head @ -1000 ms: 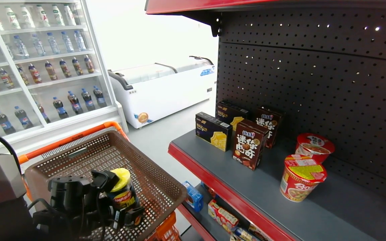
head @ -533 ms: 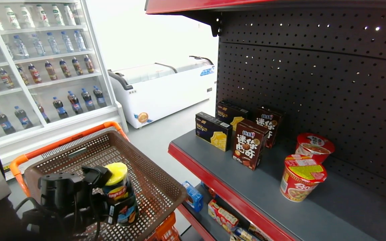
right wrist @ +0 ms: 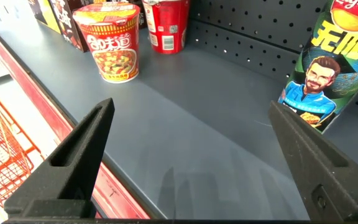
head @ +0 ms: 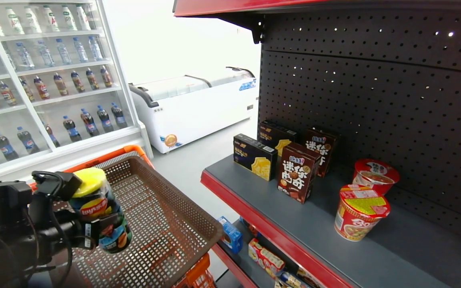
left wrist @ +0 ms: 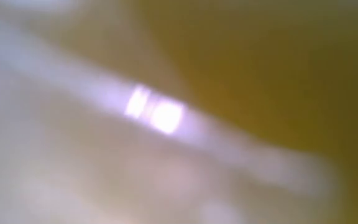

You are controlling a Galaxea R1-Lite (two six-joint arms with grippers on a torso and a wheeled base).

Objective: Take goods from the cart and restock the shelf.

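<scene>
The left gripper (head: 91,209) is clamped on a yellow-lidded can of crisps (head: 108,236), its fingers around the middle, below the logo. It holds the can slightly tilted over the left side of the cart's brown mesh basket (head: 174,224). Across from it, the right gripper (right wrist: 191,168) hangs above the grey shelf (right wrist: 185,112) with its fingers spread wide and nothing between them. Another tall crisp can (right wrist: 325,68) stands near one finger, and a noodle cup (right wrist: 112,40) and a red cup (right wrist: 166,25) stand farther along.
</scene>
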